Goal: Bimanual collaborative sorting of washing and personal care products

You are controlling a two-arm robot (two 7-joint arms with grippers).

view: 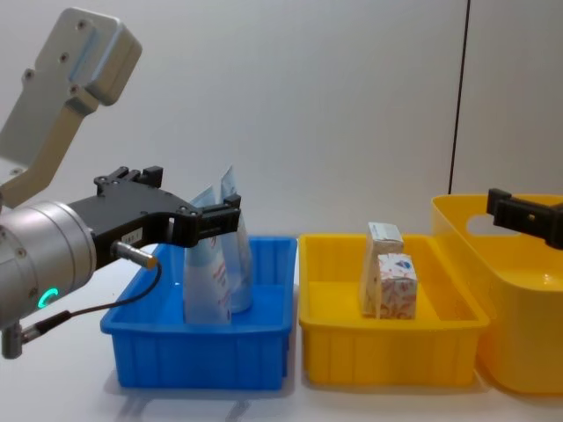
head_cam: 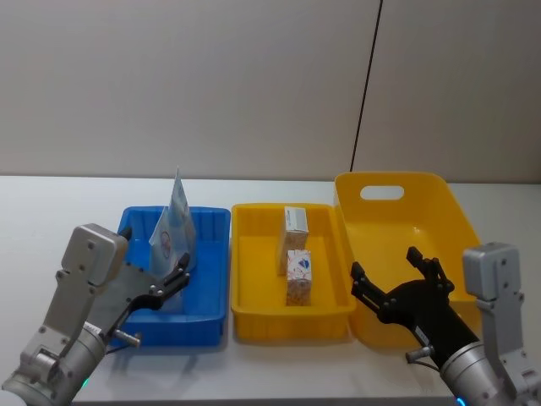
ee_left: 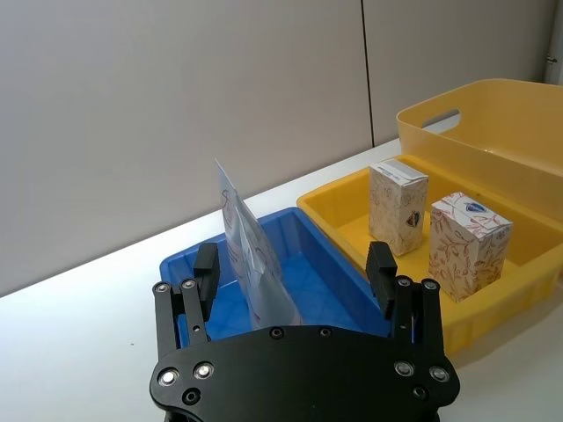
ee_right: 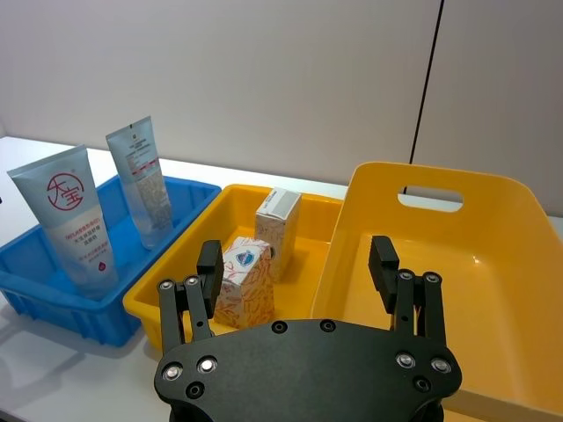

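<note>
Two pale blue tubes upright in the blue tray, just left of the small yellow tray. Back tube's foot visible above the blue wall from the chest. Edge-on from the left wrist, so print unreadable there. Inside the small yellow tray: white carton with red-orange pattern at the front, beige carton just behind it; touching or not, can't tell. From the chest, beige one largely covered by the white one. Left gripper left of the small yellow tray, over the blue tray's near end, released, fingers wide, nothing held. Blocks the lower part of the front tube from the head, so gap to the tube hard to judge. Right gripper right of the small yellow tray, over the near left wall of the large yellow bin, likewise released and empty. Cut off at the frame edge from the chest, just a black finger piece showing. Part of the bin's floor hidden behind that gripper from the head.
</note>
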